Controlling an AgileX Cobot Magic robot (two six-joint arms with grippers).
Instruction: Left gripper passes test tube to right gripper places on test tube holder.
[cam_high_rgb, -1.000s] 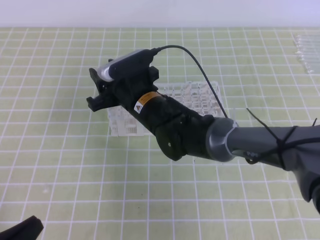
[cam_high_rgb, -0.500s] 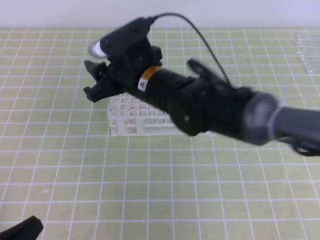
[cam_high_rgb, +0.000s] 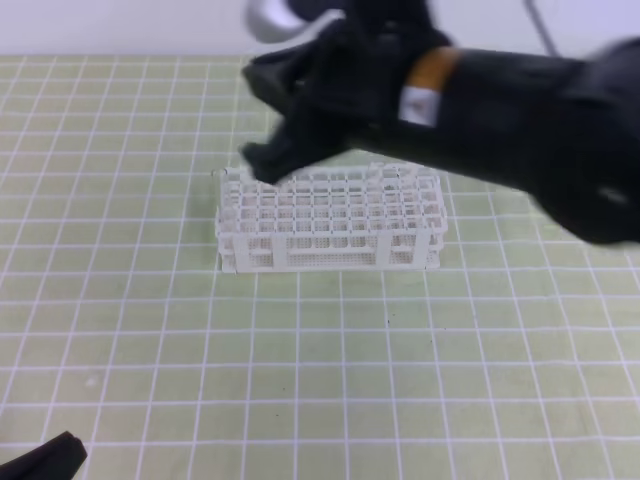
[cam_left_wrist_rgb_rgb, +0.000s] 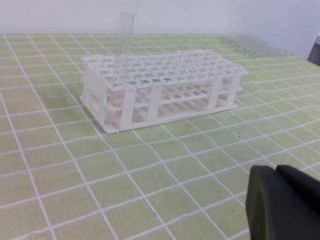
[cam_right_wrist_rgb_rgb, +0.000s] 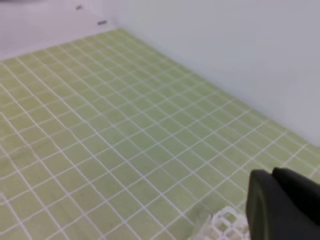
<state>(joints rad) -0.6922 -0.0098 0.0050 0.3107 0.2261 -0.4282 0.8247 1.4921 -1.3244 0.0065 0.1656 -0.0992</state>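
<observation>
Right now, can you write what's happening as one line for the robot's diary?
test tube: standing in test tube holder, left corner | right gripper: above holder, empty | left gripper: shut, apart, low

your surface (cam_high_rgb: 150, 360) is a green mat gridded in white. on it: the test tube holder (cam_high_rgb: 330, 225); spare clear tubes (cam_left_wrist_rgb_rgb: 250, 46) near the far edge.

Looks like a lab bench / robot test setup. White test tube holder (cam_left_wrist_rgb_rgb: 160, 85) w/ one clear test tube (cam_left_wrist_rgb_rgb: 123, 42) standing in it, row of spare glass tubes (cam_left_wrist_rgb_rgb: 252, 46) lying beyond the rack, green grid mat (cam_high_rgb: 300, 380) as work surface, plain white wall (cam_right_wrist_rgb_rgb: 225, 50) behind.
</observation>
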